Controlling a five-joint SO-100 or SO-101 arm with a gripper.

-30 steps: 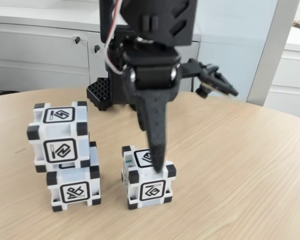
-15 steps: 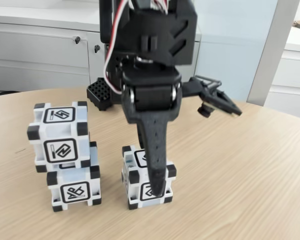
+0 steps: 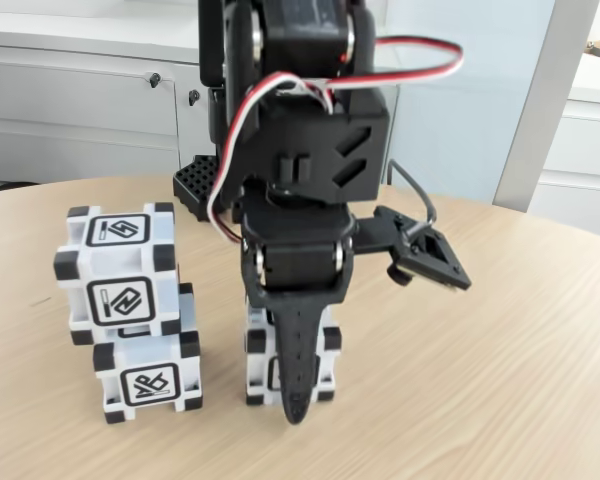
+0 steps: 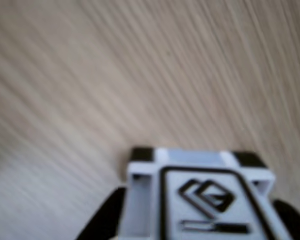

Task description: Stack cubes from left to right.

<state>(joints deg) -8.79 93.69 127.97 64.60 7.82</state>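
fixed view: lone cube [image 3: 325,345] mostly hidden behind gripper finger [image 3: 296,370] | arm cut off at top edge | wrist view: blurred, cube [image 4: 200,197] cut off at bottom edge

In the fixed view, a two-cube stack [image 3: 130,310] stands near the table's [image 3: 500,380] left edge, its upper cube offset toward that edge. Just beside it to the right, across a narrow strip of bare wood, the gripper [image 3: 295,395] straddles a lone cube [image 3: 262,355], blocking that spot from above. The arm's base [image 3: 202,190] closes off the far edge. Rightward, the tabletop lies open to its rim.
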